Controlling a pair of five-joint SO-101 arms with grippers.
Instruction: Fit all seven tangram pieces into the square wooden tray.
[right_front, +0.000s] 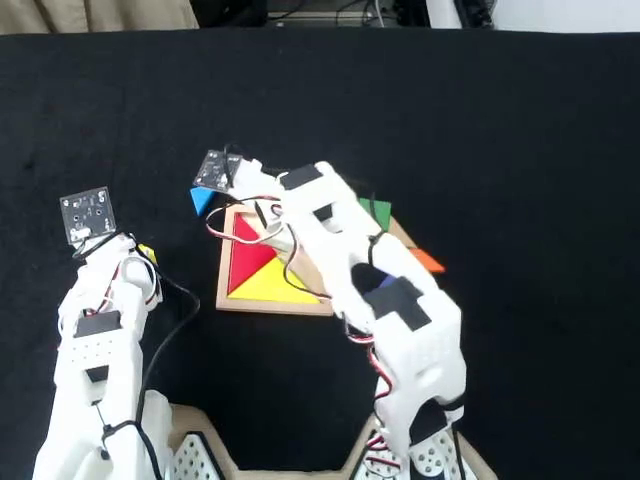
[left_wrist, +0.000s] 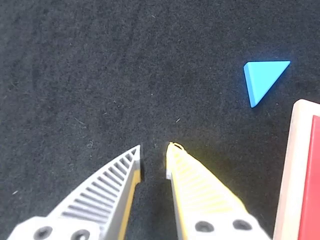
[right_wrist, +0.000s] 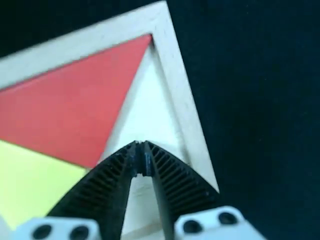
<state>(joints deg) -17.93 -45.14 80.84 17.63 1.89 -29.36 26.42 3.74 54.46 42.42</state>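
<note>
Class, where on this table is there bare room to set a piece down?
Free: the cloth beyond the tray toward the far edge, and the patch between the left gripper and the blue triangle. Crowded: the tray's right side, with the right arm, green piece and orange piece.

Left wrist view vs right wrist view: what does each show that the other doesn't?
Left wrist only: a light-blue triangular tangram piece lying outside the tray, and the left hand, fingertips slightly apart. Right wrist only: the yellow triangular piece, a bare patch of tray floor, and the right hand, fingertips together. Both: the black cloth, the square wooden tray rim and the red triangular piece inside it.
</note>
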